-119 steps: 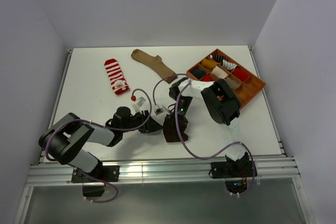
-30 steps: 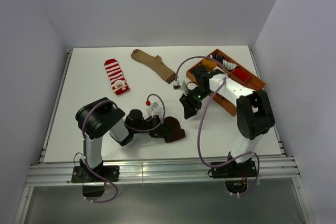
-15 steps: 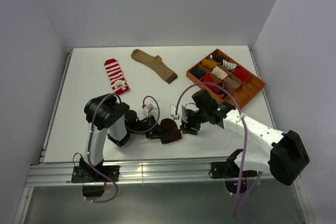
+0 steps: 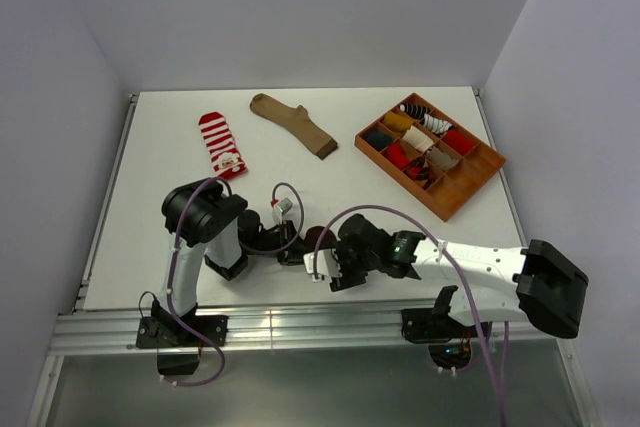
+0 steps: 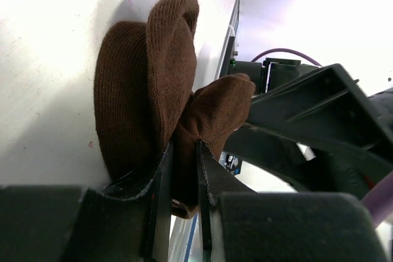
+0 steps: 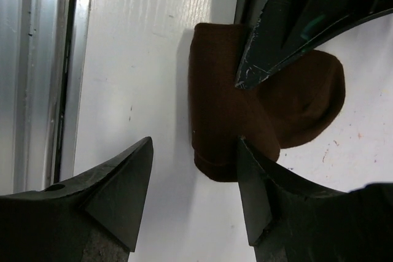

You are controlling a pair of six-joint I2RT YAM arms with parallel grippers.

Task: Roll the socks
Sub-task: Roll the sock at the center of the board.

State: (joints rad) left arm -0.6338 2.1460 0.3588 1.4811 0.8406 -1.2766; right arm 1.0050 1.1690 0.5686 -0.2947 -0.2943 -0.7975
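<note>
Since half a second ago our right gripper [image 4: 335, 267] has swung in low from the 3 o'clock side of the dark brown sock [image 5: 147, 90] to sit over it, nearer the front edge of the table [image 4: 130, 207], with its jaws spread wider. Our left arm has hardly shifted.

At 10 o'clock on the table, the red-and-white striped sock [image 4: 221, 145] lies flat. The tan sock [image 4: 293, 124] lies at about 12 o'clock, well apart from it.

Our left gripper [image 5: 182, 176] reaches in from 9 o'clock at the table's 6 o'clock edge. It is narrow and pinches a fold of the dark brown sock between its fingers [image 5: 163, 170]. The rest of the sock bunches into a raised loop against the table.

Just to its right, our right gripper stands wide and holds nothing. In the right wrist view one finger [image 6: 123, 194] is over bare table and the other meets the folded sock's edge. We cannot tell whether that finger touches it. From above the sock is mostly hidden under the two grippers.

At 2 o'clock sits the orange tray [image 4: 402, 179], with rolled socks [image 4: 420, 139] in its compartments.
</note>
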